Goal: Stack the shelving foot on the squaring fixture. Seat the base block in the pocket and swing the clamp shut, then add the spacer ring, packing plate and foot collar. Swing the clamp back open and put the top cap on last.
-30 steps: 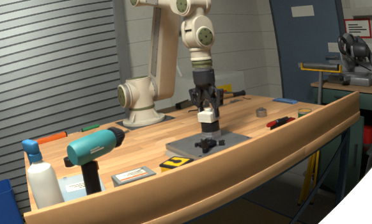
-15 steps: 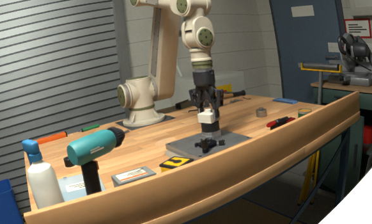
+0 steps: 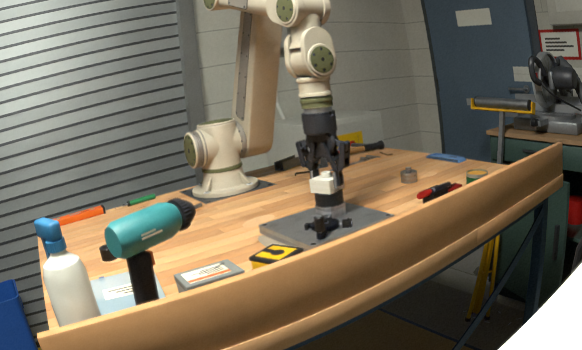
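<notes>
On the grey squaring fixture [image 3: 325,222] in the middle of the bench stands a short dark stack [image 3: 328,202] of parts, with the black clamp [image 3: 325,225] at its front. The white top cap [image 3: 323,183] is held in my closed gripper [image 3: 324,175], just above the stack's top; I cannot tell whether the cap touches the stack. The stack's separate pieces blur together from here.
A green-rimmed tin [image 3: 476,175] and a small grey cylinder [image 3: 408,175] sit on the bench to the right, with red-handled pliers [image 3: 437,190] between them. A teal heat gun [image 3: 145,232], a white bottle [image 3: 67,282] and a yellow-black block [image 3: 275,254] stand front left. A raised lip runs along the bench's front edge.
</notes>
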Motion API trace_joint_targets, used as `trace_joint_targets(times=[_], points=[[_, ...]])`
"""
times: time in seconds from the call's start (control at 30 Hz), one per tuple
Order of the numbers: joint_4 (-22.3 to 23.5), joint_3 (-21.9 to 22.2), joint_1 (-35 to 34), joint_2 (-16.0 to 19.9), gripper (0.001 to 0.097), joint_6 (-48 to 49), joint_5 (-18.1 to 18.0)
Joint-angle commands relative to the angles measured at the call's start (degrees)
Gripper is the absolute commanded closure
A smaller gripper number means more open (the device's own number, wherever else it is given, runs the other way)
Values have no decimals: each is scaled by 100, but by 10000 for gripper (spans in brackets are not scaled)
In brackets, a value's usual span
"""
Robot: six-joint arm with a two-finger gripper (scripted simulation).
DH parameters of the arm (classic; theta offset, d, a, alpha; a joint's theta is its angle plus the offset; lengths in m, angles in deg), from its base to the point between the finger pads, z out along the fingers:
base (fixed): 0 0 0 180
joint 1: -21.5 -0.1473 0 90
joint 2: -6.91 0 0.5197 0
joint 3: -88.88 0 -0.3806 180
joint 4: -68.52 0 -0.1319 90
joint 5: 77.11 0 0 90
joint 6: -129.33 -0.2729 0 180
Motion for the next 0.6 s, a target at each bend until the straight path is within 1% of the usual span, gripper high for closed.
trace_joint_targets(times=[0.0,0.07,0.57], points=[[0,-9,0,-5,901,0,0],[0,-9,0,-5,891,0,0],[0,-9,0,-5,591,0,0]])
